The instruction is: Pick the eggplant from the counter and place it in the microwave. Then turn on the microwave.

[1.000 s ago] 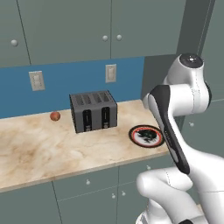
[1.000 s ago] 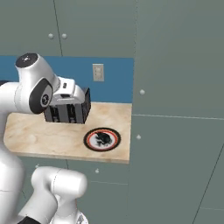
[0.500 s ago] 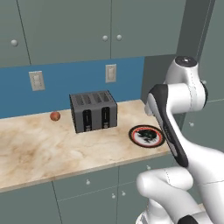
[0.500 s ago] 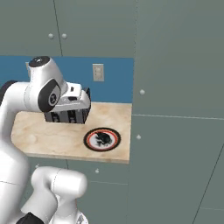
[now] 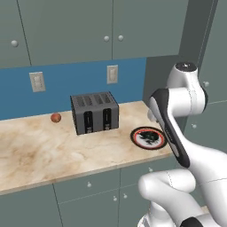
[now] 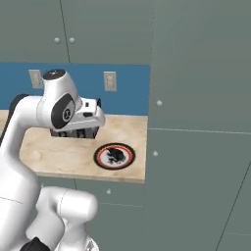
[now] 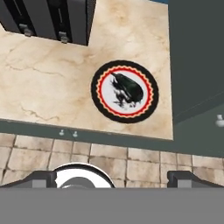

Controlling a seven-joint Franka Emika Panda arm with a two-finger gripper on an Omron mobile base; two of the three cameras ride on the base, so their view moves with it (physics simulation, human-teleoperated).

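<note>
The eggplant [image 7: 129,89] is a small dark lump lying on a round plate [image 7: 97,87] with a black and red rim. The plate rests near the right end of the beige counter [image 7: 43,87]. From the base views, the eggplant [image 5: 150,137] [image 6: 115,156] sits just left of the tall cabinet. My gripper [image 7: 111,177] hangs high above the counter's front edge, open, with nothing between its fingertips [image 7: 41,177]; the plate is ahead of it, between the tips. The microwave is out of view.
A grey slotted toaster [image 5: 94,112] [image 7: 48,17] stands behind and left of the plate. A small reddish-brown ball [image 5: 55,117] lies further left by the blue wall. A tall grey-green cabinet [image 6: 196,147] [image 7: 197,52] closes the counter's right end. Upper cabinets hang overhead.
The arm has shifted only a little, the hand staying near the plate's end of the counter. The jaws stayed open and the eggplant has not moved.
</note>
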